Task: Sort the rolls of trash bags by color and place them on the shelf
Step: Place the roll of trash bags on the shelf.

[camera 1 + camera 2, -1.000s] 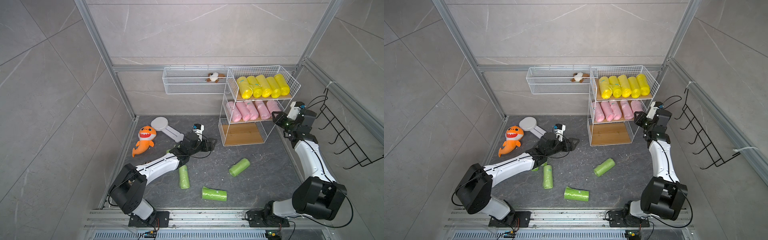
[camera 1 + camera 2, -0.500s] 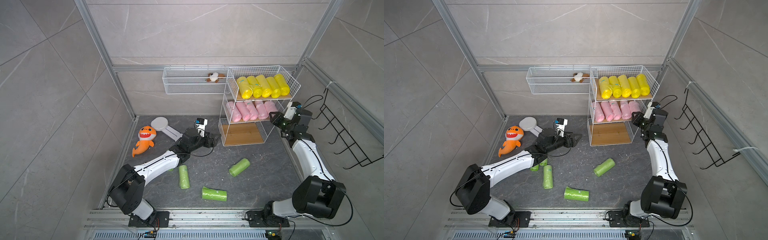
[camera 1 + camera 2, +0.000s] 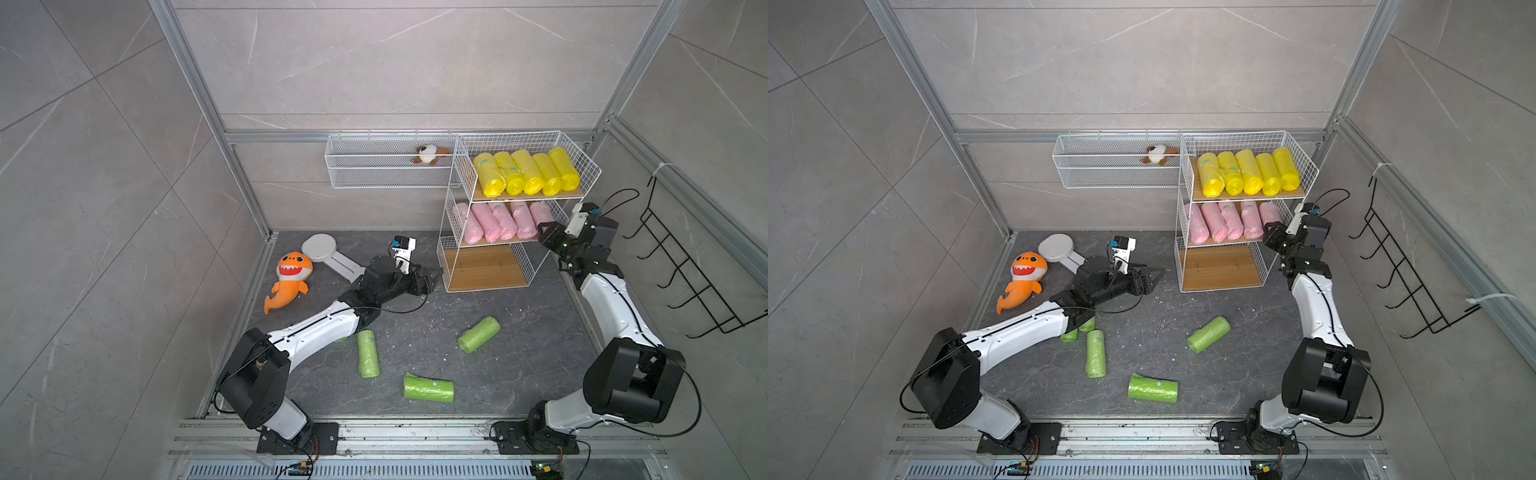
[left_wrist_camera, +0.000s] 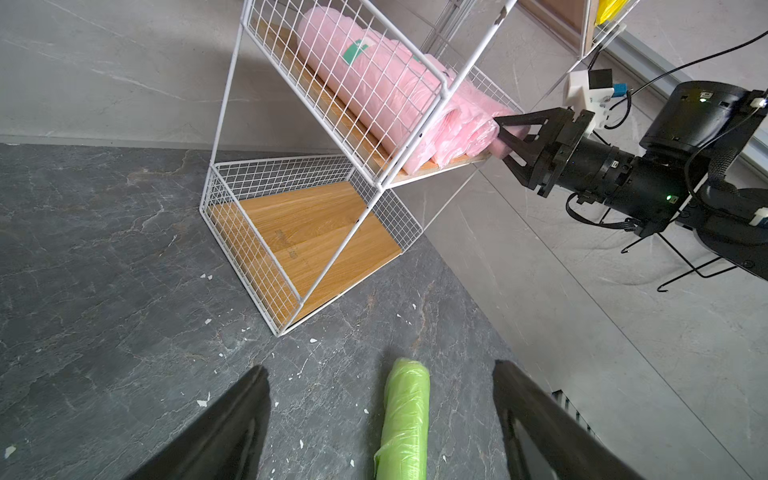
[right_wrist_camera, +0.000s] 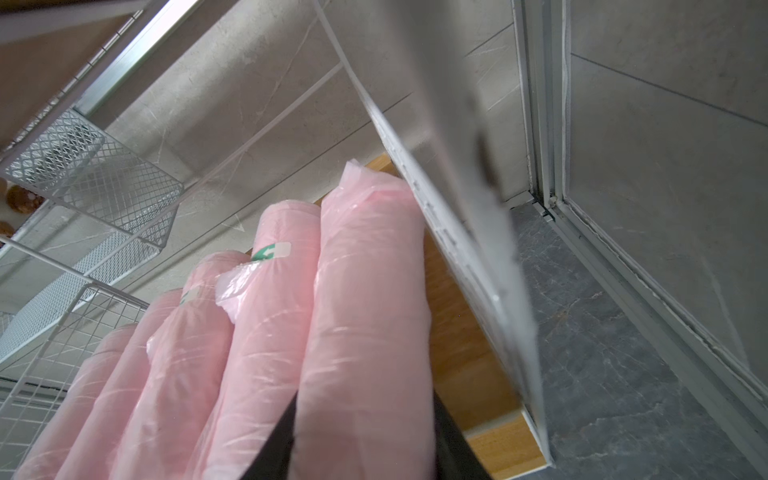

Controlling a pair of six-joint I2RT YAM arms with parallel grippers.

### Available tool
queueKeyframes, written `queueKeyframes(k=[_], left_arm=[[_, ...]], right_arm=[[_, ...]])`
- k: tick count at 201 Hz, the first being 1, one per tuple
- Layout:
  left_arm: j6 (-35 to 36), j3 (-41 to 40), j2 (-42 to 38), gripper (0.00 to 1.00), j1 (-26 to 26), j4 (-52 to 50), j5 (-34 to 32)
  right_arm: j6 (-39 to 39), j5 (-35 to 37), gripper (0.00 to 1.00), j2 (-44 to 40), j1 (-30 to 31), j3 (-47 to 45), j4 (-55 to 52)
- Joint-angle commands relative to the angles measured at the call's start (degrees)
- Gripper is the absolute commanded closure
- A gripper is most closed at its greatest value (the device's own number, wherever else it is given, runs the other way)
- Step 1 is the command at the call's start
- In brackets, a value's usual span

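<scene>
right gripper [image 4: 508, 137] at the near end of the end pink roll [image 5: 365, 291], the one closest to the right arm; fingers [image 5: 278, 436] on both sides of it; jaws only narrowly apart, opening. that roll lies on the middle board of the shelf [image 3: 452, 216], touching its neighbour; five pink rolls [image 3: 494, 224] there in all, side by side; five yellow rolls [image 3: 525, 172] packed side by side on the top board.

left gripper [image 3: 434, 279] wide open, gripping nothing; well above the floor [image 3: 415, 320], just beside the shelf and pointing at it; in the left wrist view one green roll [image 4: 405, 415] lies on the floor in line with the gap, clear of both fingers.

green rolls [image 3: 428, 387] all on the floor, none touching the shelf; three in the open, two half-hidden green rolls [image 3: 1070, 336] under the left arm [image 3: 1017, 328]; shark toy [image 3: 289, 278] by the left wall.
</scene>
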Motion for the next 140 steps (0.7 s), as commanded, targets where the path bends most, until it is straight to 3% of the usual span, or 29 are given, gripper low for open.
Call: queueKeyframes(k=[1,140], left_arm=[[-0.4,-0.1,-1.9,0.14,-0.2,3.3,0.6],[-1.3,-2.1,-3.4,0.14,-0.2,3.4,0.2]], right_arm=[[1.6,0.9,0.6,1.5,0.2,2.2,2.9],[1.5,3.8,0.42,-3.8,-0.3,-1.9,2.4]])
